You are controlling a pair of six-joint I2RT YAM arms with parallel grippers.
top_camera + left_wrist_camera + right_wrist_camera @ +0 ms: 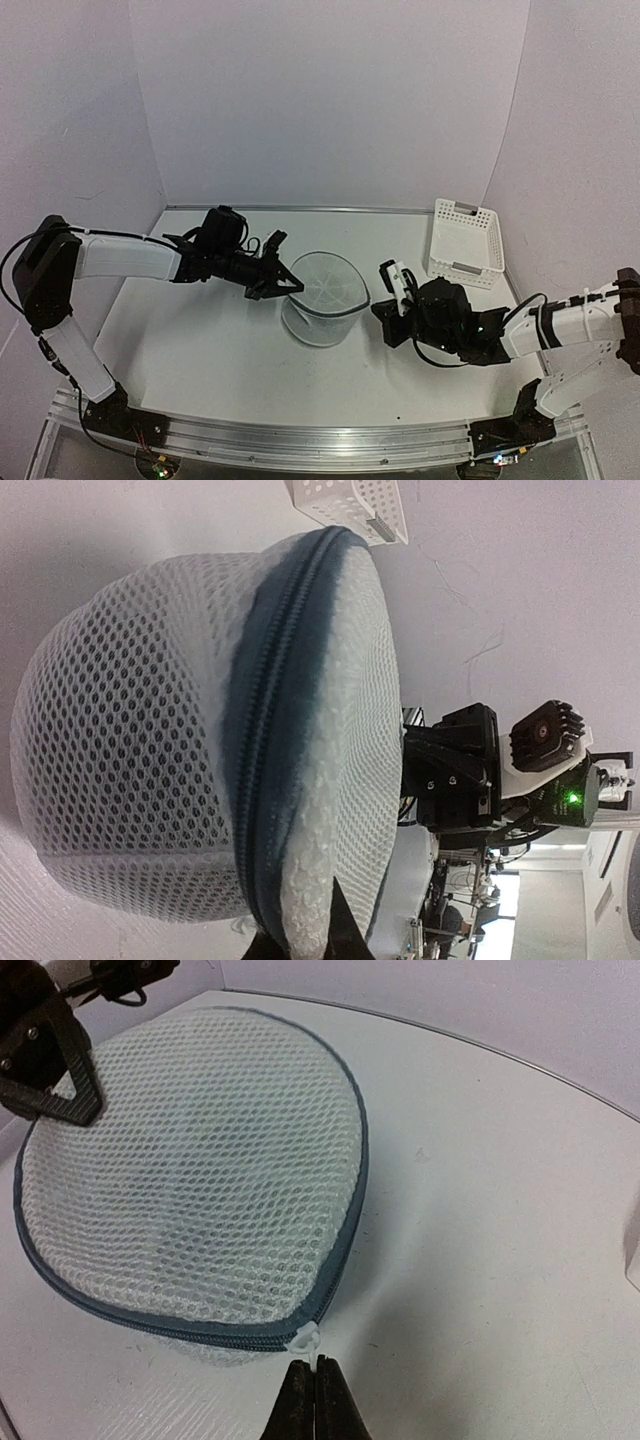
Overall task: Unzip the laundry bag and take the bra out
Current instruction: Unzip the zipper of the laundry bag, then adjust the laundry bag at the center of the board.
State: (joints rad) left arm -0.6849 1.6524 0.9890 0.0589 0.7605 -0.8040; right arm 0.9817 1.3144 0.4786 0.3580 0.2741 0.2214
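Workspace: white table (200, 340) boxed in by plain white walls (330, 100) on three sides. An aluminium rail (300, 440) runs along the near edge.

Laundry bag (325, 300): stands upright at table centre, lid on top, mesh sides full height. The dark blue zipper (350, 1160) follows the lid rim and looks zipped wherever it shows. Dark patches show through the mesh holes in the left wrist view. I cannot tell whether that is the bra.

Left gripper (290, 285): at the bag's 9 o'clock. Fingers nearly together, with the zip seam and mesh nipped between the tips, as the left wrist view shows from close up.

Right gripper (380, 312): at the bag's 3 to 4 o'clock, at rim height. Jaws pressed fully together. In its own camera the tips meet the white zipper pull (306, 1338), which sits at the rim's near point. I cannot tell whether the tab is actually pinched.

Slotted white plastic basket (465, 242): at 2 o'clock from the bag, well apart, flat on the table by the right wall near the back corner.

Room: bare tabletop shows from the bag to the back wall at 12 o'clock. More shows from the bag to the rail at 6 o'clock. Each arm takes up its own side of the bag.
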